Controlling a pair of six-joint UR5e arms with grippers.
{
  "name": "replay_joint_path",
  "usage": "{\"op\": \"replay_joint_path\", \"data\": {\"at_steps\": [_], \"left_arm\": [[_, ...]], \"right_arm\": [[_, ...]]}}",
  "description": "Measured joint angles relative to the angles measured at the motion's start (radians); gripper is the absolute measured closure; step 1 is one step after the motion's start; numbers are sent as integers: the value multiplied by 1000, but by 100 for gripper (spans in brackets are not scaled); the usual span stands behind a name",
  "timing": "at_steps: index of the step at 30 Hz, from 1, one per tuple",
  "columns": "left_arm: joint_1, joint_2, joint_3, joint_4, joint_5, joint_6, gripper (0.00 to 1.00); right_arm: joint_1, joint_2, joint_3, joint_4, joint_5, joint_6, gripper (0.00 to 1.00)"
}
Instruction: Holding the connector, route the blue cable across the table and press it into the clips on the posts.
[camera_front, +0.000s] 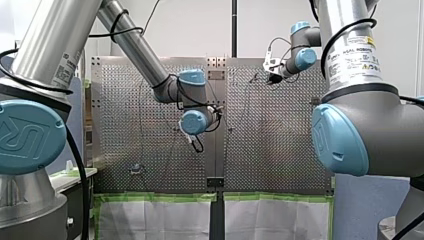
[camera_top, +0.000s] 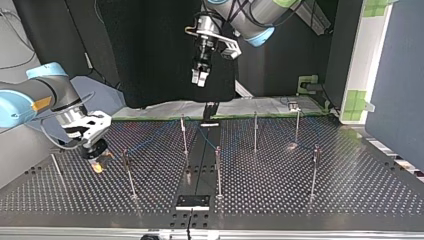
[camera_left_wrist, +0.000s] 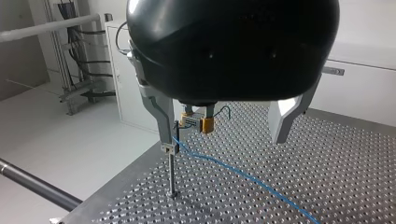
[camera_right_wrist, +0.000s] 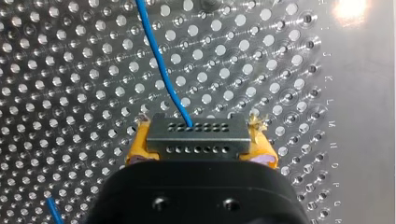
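Closest to the lens, in the right wrist view, the connector (camera_right_wrist: 196, 133) sits pinched between the yellow pads (camera_right_wrist: 138, 149) of my right gripper (camera_right_wrist: 200, 140), and the blue cable (camera_right_wrist: 161, 70) leaves its holed face and runs off over the perforated table (camera_right_wrist: 70, 70). Reading the top view from its left, that gripper hangs low near the table's left edge, just beside a post (camera_top: 129, 172). From there the cable runs faintly toward the table's middle among further posts. Above the middle of the far edge, my left gripper (camera_top: 199, 79) hovers high with its fingers spread, holding nothing and well apart from the cable. Its wrist view shows the cable passing right at the clip (camera_left_wrist: 169, 148) on the nearest post, though I cannot tell whether it is seated. The likely trouble from here is tension: a pull across the table could twist the connector in the pads, drag the cable beside the clip rather than into it, or snag slack on the wrong post. A low pass could also knock a finger against the post.
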Motion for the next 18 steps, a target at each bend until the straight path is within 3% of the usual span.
{"op": "replay_joint_path", "data": {"at_steps": [7, 18], "left_arm": [[10, -1, -62, 62, -52, -15, 0], [54, -2, -159, 159, -147, 39, 0]], "right_arm": [[-3, 0, 0, 0, 0, 0, 100], [-5, 1, 0, 0, 0, 0, 100]]}}
